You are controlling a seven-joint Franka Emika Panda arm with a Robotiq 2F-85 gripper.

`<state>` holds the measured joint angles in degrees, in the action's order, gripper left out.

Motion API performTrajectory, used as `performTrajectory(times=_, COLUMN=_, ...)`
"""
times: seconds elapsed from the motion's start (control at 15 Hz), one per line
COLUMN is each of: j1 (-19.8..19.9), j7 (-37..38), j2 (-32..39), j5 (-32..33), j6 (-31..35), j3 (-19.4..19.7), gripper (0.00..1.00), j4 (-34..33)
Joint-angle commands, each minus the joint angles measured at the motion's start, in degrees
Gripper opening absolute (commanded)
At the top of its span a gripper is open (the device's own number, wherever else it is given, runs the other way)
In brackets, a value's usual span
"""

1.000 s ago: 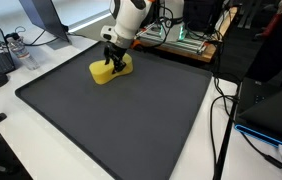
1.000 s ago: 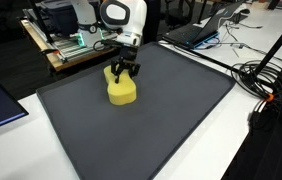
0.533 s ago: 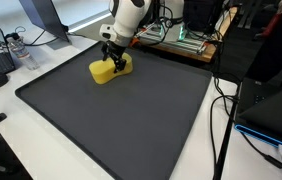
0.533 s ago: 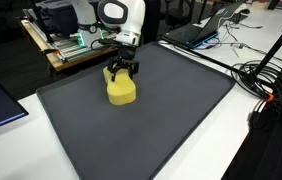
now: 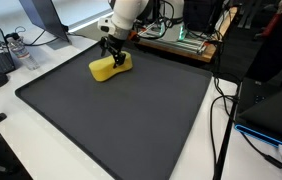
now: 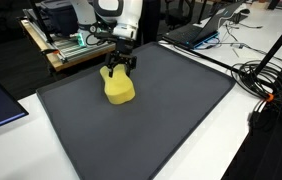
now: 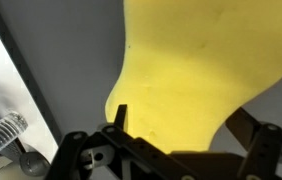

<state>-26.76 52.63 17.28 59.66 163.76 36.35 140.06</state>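
Dark grey mat [image 5: 111, 115] covers most of the white table [image 5: 21, 140] in front of me in both exterior views. Toward its far edge a yellow block [image 6: 119, 88] lies on the mat. My gripper [image 6: 119, 66] has one finger down beside it, jaws spread wide and gripping nothing. In the wrist view the fingers [image 7: 120, 117] stand well apart with the block's yellow face between them. Whether the tips touch it I cannot tell. Beyond the mat sit a wooden rack of electronics [image 6: 66, 48], a laptop [image 6: 196, 30] and loose cables [image 6: 266, 75].
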Motion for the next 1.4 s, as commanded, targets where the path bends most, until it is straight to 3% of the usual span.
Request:
performTrajectory(times=0.0, j1=1.8, j7=-7.9, j2=-6.7, j5=-4.6, j6=-1.9, j3=-1.2, gripper=1.0, j4=2.7)
performTrajectory(times=0.27, j1=4.4, j7=-21.6, j2=-10.6, j5=-17.2, j6=-3.9, j3=-3.8, gripper=1.0, j4=3.5)
performTrajectory(times=0.33, j1=12.3, j7=-24.0, j2=-12.2, j5=-19.4, j6=-6.5, j3=-11.7, gripper=1.0, j4=2.9)
performTrajectory(times=0.67, j1=23.8, j7=-43.6, j2=-13.7, j5=-43.1, j6=-13.4, j3=-22.7, gripper=1.0, j4=0.7)
performTrajectory(times=0.93, j1=29.4, j7=-56.9, j2=-11.3, j5=-60.5, j6=-23.0, j3=-26.7, gripper=1.0, j4=-7.1)
performTrajectory(times=1.33, j1=33.9, j7=-60.6, j2=-6.1, j5=-70.2, j6=-35.0, j3=-27.6, gripper=1.0, j4=-19.1)
